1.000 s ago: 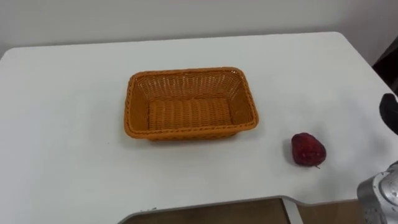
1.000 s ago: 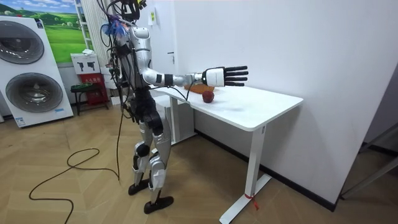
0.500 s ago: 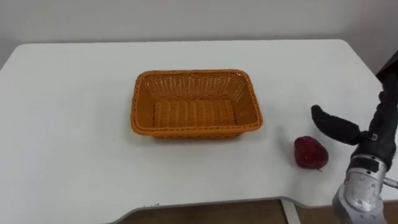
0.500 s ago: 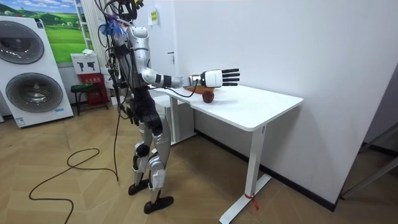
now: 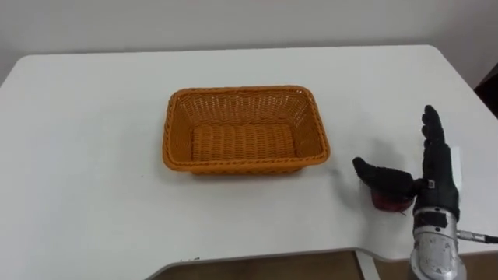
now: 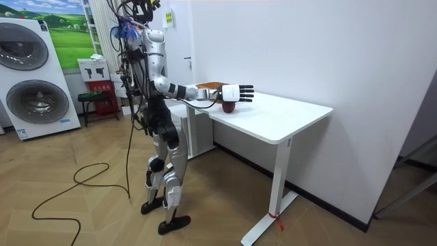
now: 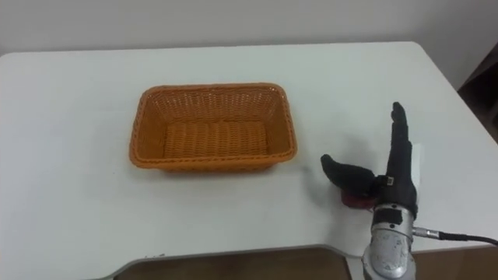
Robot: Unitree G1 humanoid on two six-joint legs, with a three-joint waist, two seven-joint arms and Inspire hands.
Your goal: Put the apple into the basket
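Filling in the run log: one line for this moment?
right hand: open, thumb over apple | apple: on table, not grasped | basket: empty

Noted: the right robot hand (image 5: 437, 180) has black fingers, a white back plate and a silver cylindrical wrist. Body silver-grey, black joints, dark cabling.

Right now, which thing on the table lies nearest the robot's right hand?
The red apple, partly hidden by the open right hand; the orange basket stands apart to its left.
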